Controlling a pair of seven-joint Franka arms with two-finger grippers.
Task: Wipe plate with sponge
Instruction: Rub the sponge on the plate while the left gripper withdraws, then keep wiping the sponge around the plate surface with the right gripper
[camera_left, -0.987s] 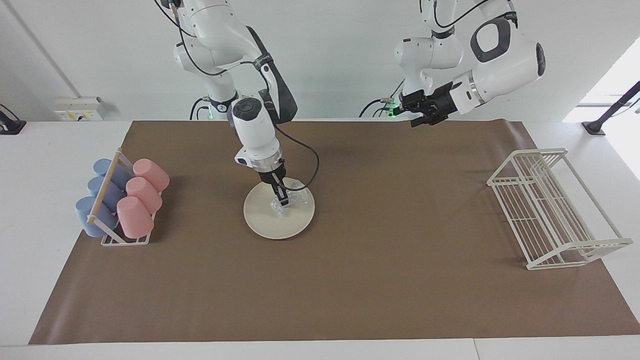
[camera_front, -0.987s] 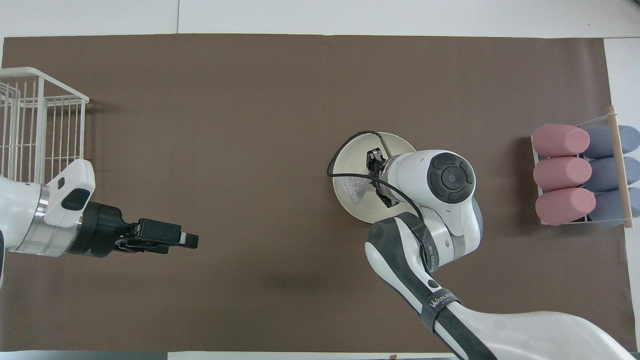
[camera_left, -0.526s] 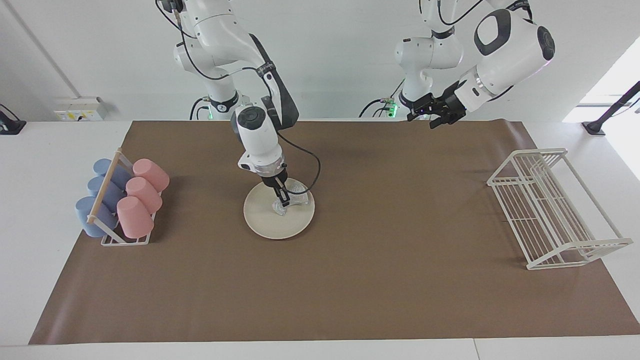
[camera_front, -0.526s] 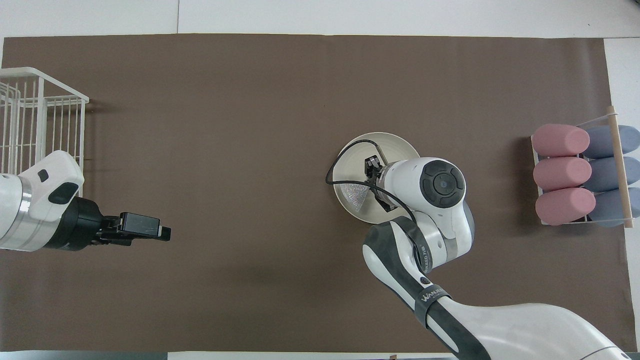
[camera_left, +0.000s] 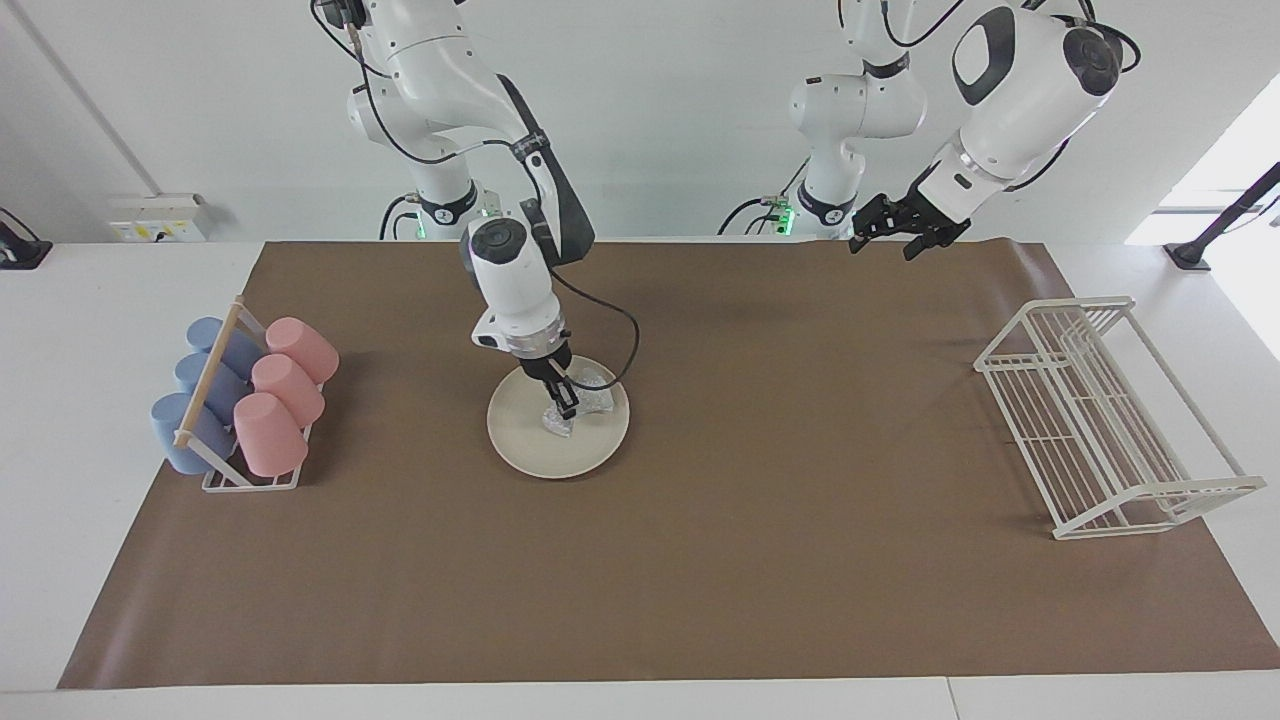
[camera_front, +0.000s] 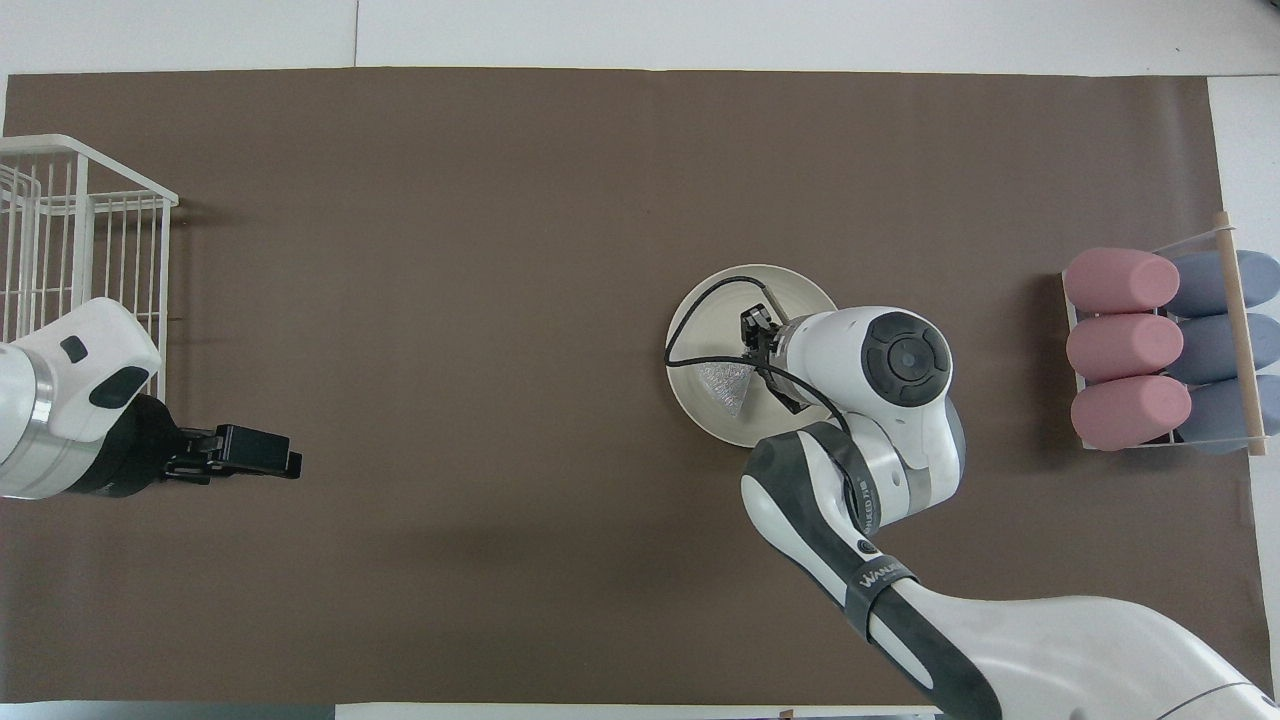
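The sponge (camera_left: 572, 400) lies on the plate (camera_left: 530, 445), its narrow corner toward the robots. Right gripper (camera_left: 566, 405), clamped on the sponge, has slid it slightly toward the cups (camera_left: 283, 395). Left gripper (camera_left: 905, 232), open, has moved sideways toward the white wire rack, over the mat

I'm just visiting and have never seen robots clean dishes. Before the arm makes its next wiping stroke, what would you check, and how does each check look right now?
1. Sponge held: the right gripper is shut on it. Ok.
2. Sponge lies on the plate, not the brown mat. Ok.
3. Plate sits flat on the mat, clear of the cup rack. Ok.
4. Left gripper is up over the mat near the white wire rack, open and empty, well away from the plate. Ok.
5. The right arm's black cable loops over the plate. Snag risk: cannot tell.
6. Enough pressing force: cannot tell.
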